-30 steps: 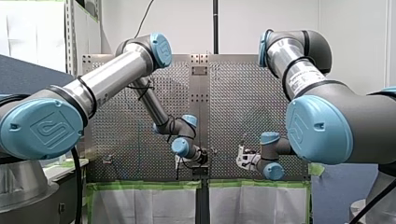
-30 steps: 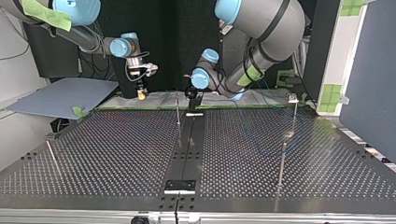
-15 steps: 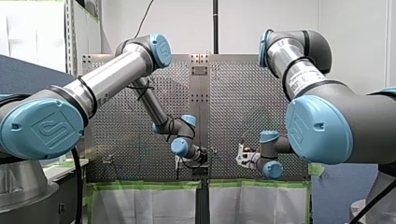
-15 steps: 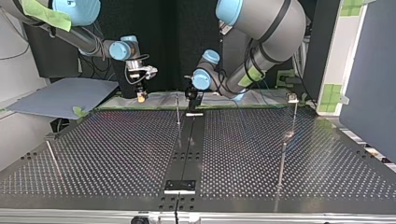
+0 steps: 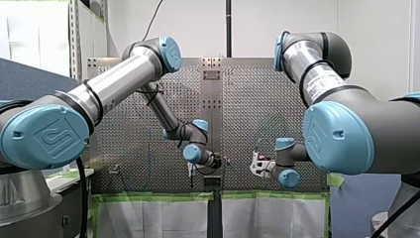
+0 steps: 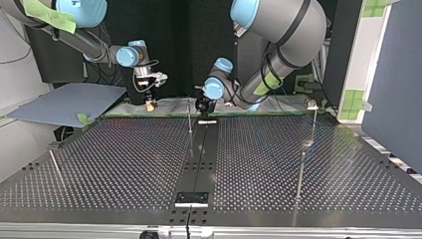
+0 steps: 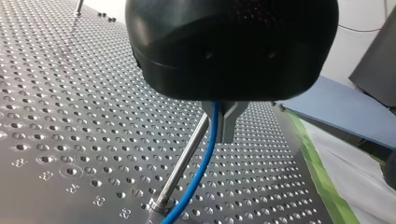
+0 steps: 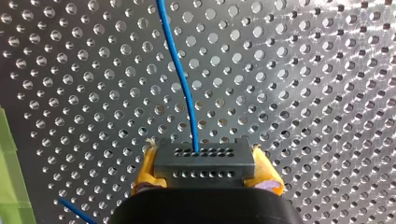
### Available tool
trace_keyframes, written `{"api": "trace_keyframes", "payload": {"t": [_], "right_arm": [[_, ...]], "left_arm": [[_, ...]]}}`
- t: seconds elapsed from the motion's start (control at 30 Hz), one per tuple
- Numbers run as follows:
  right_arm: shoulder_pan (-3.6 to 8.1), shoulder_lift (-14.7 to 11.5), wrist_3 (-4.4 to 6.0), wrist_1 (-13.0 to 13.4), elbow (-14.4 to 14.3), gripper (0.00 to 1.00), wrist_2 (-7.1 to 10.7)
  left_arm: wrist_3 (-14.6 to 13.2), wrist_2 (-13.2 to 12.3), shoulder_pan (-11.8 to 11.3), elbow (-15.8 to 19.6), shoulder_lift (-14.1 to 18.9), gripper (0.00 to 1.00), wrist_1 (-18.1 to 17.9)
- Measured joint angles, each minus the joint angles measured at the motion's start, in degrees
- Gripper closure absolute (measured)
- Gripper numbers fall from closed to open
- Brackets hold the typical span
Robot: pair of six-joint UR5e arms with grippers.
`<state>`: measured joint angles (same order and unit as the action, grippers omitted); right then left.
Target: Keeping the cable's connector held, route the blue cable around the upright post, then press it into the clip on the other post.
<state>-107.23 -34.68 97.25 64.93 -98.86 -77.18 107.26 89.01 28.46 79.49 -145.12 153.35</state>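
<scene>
Handling: the cable (image 8: 180,79) looks light, thin and limp, so it probably sags. The firm holds are likely its rigid connector (image 8: 204,163) and a spot near the post (image 7: 184,161).
Look: 1 blue strand leaving a dark block with 2 rows of holes.
Right gripper (image 8: 205,170): yellow pads closed on the connector, left of centre in the top view.
Left gripper (image 7: 219,122): metal fingers closed around the cable, just beside the post.
Table (image 7: 70,116): perforated metal, with the cable passing the post's foot.

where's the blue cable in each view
Front view: too thin to make out.
Top view: likewise not discernible.
Left wrist view: blue cable drops from my left gripper, beside the post.
Right wrist view: runs ahead from the connector in my right gripper.
Shared landmark: the perforated table.
</scene>
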Motion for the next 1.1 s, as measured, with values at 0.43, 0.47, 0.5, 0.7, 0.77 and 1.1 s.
{"api": "trace_keyframes", "payload": {"t": [0.43, 0.47, 0.5, 0.7, 0.77, 1.1], "right_arm": [[-0.04, 0.5, -0.10, 0.8, 0.6, 1.00, 0.00], [-0.04, 0.7, -0.13, 0.8, 0.6, 1.00, 0.00], [-0.04, 0.9, -0.16, 0.8, 0.7, 1.00, 0.00], [-0.02, 1.9, -0.45, 0.1, 1.4, 1.00, 0.01], [0.00, 1.9, -0.40, 0.0, 1.6, 1.00, 0.00], [0.45, 2.0, -0.21, -0.8, 2.9, 1.00, -0.06]], "left_arm": [[4.1, -1.8, 0.1, -0.5, -0.8, 1.00, -0.3], [4.1, -1.8, 0.2, -0.7, -1.0, 1.00, -0.2], [4.2, -1.7, 0.2, -0.8, -1.4, 1.00, -0.1], [4.2, -1.5, 0.2, -1.1, -2.1, 1.00, -0.1], [4.2, -1.5, 0.1, -1.1, -2.2, 1.00, -0.1], [4.2, -1.6, -0.3, -1.9, -2.2, 1.00, -0.9]]}}
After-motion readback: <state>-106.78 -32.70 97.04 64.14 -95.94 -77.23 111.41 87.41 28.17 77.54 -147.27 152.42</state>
